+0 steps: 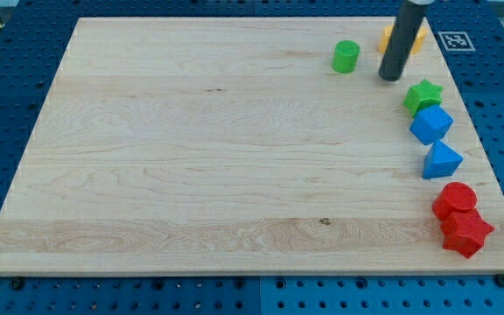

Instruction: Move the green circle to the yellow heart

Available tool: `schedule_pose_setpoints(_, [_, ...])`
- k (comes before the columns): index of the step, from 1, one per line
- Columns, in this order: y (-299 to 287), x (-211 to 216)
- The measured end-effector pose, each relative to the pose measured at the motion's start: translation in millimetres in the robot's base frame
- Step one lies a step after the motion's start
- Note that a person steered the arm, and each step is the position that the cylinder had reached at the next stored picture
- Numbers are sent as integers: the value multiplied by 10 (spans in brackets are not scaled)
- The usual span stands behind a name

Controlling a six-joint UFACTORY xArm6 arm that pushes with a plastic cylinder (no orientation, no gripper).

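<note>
Camera view, green circle (346, 56) — short upright cylinder, my tip (391, 78) just right, no pincer fitted.

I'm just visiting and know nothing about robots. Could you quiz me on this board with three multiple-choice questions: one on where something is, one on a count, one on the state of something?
1. Where does the green circle lie relative to my tip?
A. to the view's left of it
B. to the view's right of it
C. below it, near the view's bottom

2. How many red blocks are on the wooden board?
A. one
B. two
C. four

3. What is the state of my tip and the green circle?
A. touching
B. apart
C. the circle sits on the tip

Answers:
1 A, the circle sits left of the rod's end.
2 B, a red circle and a red star lie at the view's lower right.
3 B, bare wood shows between them.
</note>
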State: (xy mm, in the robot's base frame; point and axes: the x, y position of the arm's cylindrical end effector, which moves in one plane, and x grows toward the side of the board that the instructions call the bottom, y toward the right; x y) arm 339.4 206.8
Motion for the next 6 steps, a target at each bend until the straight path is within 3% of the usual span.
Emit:
schedule_pose_setpoints(3, [-1228,461])
schedule_pose_setpoints(5, [-901,-299])
schedule_pose_setpoints(6, [-901,-299])
